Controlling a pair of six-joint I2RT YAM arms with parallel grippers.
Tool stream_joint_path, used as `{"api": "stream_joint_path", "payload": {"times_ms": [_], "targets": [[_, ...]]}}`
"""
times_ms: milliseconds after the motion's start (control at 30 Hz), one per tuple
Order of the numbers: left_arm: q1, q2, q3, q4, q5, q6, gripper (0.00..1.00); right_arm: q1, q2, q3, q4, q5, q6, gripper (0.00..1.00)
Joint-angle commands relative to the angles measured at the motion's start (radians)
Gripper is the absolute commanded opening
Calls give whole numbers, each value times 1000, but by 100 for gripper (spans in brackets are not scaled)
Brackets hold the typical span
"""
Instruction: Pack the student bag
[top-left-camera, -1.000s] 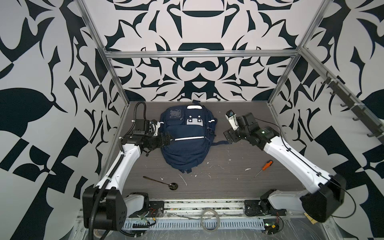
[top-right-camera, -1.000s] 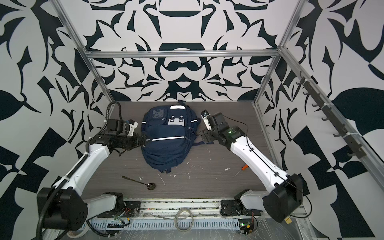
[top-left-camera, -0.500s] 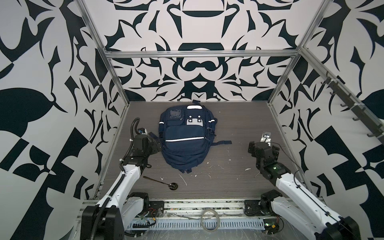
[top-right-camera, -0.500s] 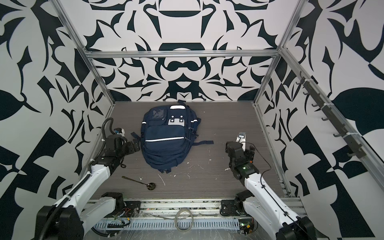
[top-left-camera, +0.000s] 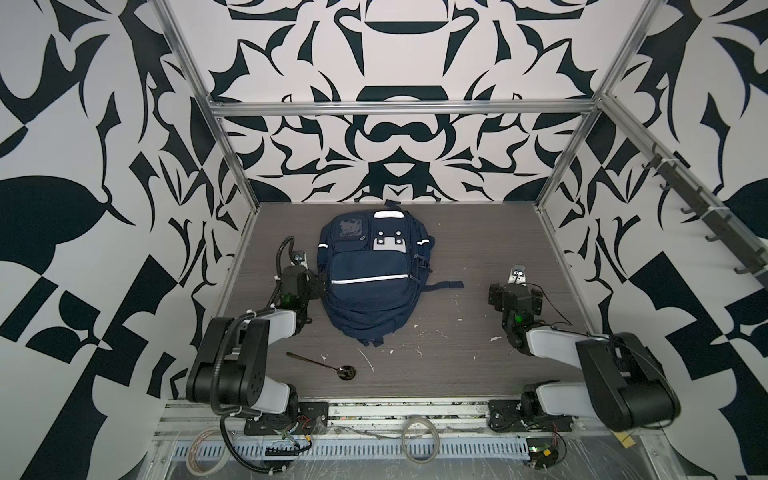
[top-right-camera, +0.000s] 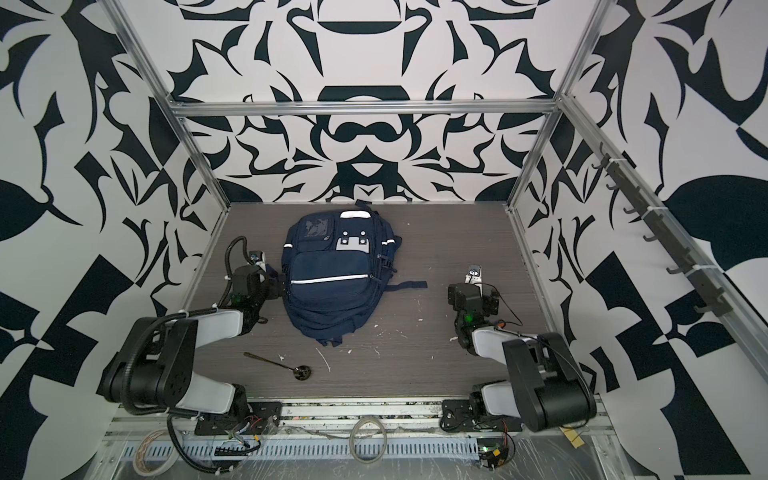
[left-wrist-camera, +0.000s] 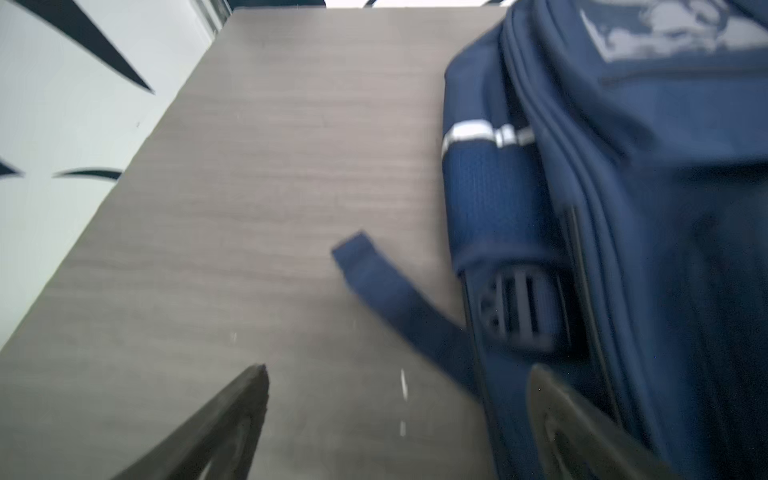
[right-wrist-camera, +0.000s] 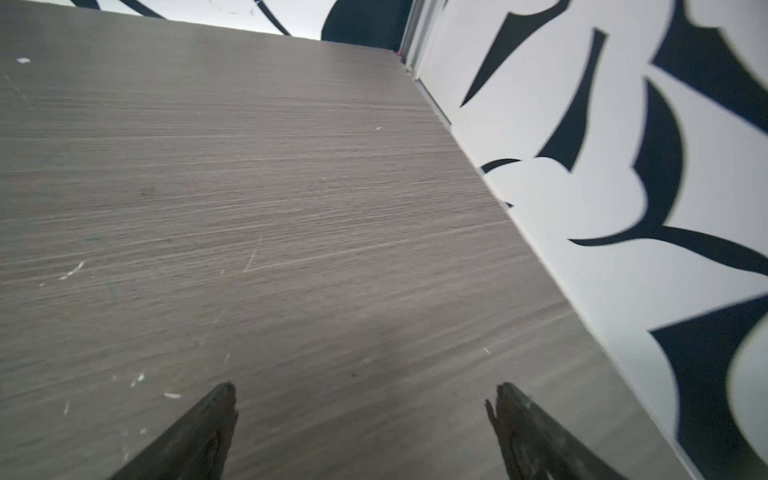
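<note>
Left wrist view: the left tool (left-wrist-camera: 399, 370) has its jaws spread wide with nothing between them. It sits low over the bench (left-wrist-camera: 249, 166), hard against the side of the student bag (left-wrist-camera: 623, 187); one jaw overlaps the bag's edge, though contact is too blurred to call. A loose strap (left-wrist-camera: 386, 286) trails out from the bag onto the bench. A pale print on the bag's upper pocket is smeared, so no lettering can be read.

Right wrist view: the right tool (right-wrist-camera: 365, 388) is likewise wide open and empty. It looks only at bare wood grain and the patterned wall, with the bag out of frame.

Both top views: the bag lies flat, front up, toward the back wall, its carry handle pointing away from the arm bases. The left tool is just beside one flank of the bag and the right tool well apart from the other. A spoon (top-left-camera: 316, 361) lies on the near side of the bag. Every zip appears shut, and lying flat keeps the pockets reachable from above. No brand is legible on the buckle patch.
</note>
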Motion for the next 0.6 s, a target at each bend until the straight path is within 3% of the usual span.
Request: {"api": "stream_joint_path", "payload": {"times_ms": [0,67,200,233,300,567], "targets": [[16,16,20,74,51,27,99,-18,62,65,164,-45,-7,100],[20,-2,-25,131,96,34,99,-19,97,44,243,-50,-13,100],[94,29,-91,264,299,18,99,-22,143,27,292,-91,-20,100],[98,26,-91,263,307,15,99,-25,177,23,351,-90,-34,100],[98,30,-95,278,308,16,99,-25,157,48,268,-97,-24,100],[97,35,-103,305,303,10,99,-25,161,38,293,-95,-34,100]]}}
